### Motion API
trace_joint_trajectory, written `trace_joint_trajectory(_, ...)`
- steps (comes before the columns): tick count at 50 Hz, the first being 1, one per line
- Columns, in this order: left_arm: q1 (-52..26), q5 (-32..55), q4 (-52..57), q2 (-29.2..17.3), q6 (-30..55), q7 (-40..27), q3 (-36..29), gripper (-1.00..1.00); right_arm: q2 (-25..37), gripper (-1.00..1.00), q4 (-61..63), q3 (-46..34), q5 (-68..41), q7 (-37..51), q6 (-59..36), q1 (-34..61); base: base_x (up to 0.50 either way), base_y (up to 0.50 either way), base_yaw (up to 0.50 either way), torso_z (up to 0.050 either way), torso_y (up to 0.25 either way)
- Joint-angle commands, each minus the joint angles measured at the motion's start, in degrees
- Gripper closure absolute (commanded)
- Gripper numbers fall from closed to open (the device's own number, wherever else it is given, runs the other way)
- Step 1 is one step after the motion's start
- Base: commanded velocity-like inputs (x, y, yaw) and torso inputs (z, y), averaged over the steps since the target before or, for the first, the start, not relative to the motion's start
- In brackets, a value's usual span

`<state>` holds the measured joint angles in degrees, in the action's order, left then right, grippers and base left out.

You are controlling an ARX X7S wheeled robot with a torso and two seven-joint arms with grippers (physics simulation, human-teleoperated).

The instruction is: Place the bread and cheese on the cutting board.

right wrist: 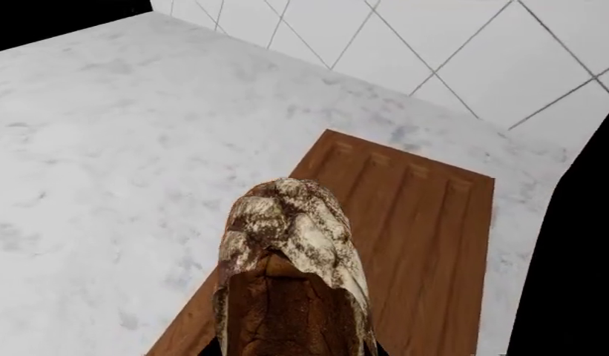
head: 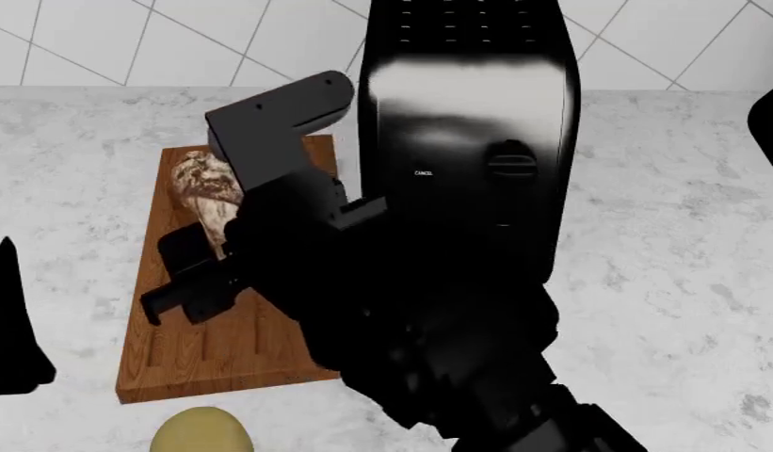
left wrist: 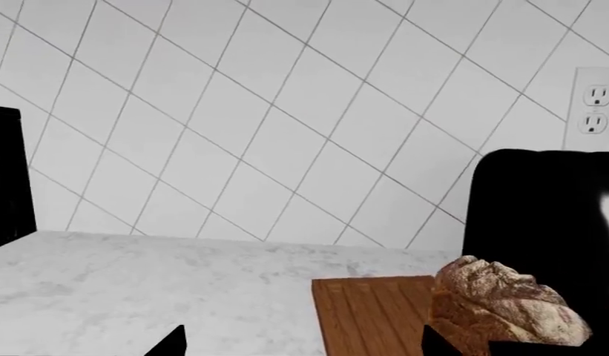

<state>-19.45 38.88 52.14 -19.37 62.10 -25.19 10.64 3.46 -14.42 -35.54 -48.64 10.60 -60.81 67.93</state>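
Presently the right gripper point(head: 217, 240) has its jaws clenched on the bread point(head: 208, 188) over the cutting board point(head: 191, 348), toward the tabletop's point(head: 687, 282) far edge. The cheese point(head: 201, 433) lies by the near edge. Left jaws: open and empty.

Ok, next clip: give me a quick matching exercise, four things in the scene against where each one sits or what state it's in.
Things:
1. bread
2. cheese
3. cutting board
4. toaster

Places or states:
A. on the counter, off the board's near edge
B. black, standing to the board's right
C. held over the board's far end by the right gripper
D. flat on the marble counter, grooves running lengthwise

Pairs: 1-C, 2-A, 3-D, 4-B
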Motion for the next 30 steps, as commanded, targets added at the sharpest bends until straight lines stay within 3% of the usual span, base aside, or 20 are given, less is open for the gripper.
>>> trace_joint_trajectory(1, -0.5, 1.5, 0.2, -0.3, 0.6, -0.7, 1.6, -1.00, -3.4, 1.00, -14.2, -11.3, -3.9, -3.0, 10.3, 6.6, 0.00, 0.00, 0.00, 0.000, 0.000)
trace_joint_trajectory(3, -0.8, 2.3, 0.5, -0.4, 1.2, -0.9, 2.3, -1.00, -3.4, 1.00, -19.1, -17.1, -9.1, -2.5, 15.1, 9.4, 0.00, 0.00, 0.00, 0.000, 0.000)
trace_joint_trajectory(9, -0.9, 3.9, 0.9, -0.8, 2.1, -1.3, 4.5, -1.00, -3.5, 1.00, -30.3, -48.0, -35.3, -2.3, 33.2, 19.3, 0.00, 0.00, 0.00, 0.000, 0.000)
trace_joint_trajectory(11, -0.3, 3.7, 0.8, -0.9, 1.4, -1.0, 4.7, -1.00, -3.5, 1.00, -30.2, -52.6, -39.1, -2.9, 34.7, 20.7, 0.00, 0.00, 0.00, 0.000, 0.000)
trace_joint_trajectory(15, -0.7, 5.4, 1.6, -1.6, 2.5, -1.3, 6.6, -1.00, -3.5, 1.00, -30.7, -54.5, -38.1, -4.3, 37.4, 20.6, 0.00, 0.00, 0.00, 0.000, 0.000)
trace_joint_trajectory(22, -0.2, 5.6, 0.8, -1.5, 1.6, -1.3, 7.0, -1.00, -3.5, 1.00, -29.3, -54.3, -38.2, 0.8, 35.6, 20.9, 0.00, 0.00, 0.00, 0.000, 0.000)
trace_joint_trajectory(30, 0.3, 6.2, 1.2, -1.7, 1.4, -1.6, 7.4, -1.00, -3.5, 1.00, -25.4, -54.1, -33.8, 3.8, 37.7, 15.4, 0.00, 0.00, 0.00, 0.000, 0.000)
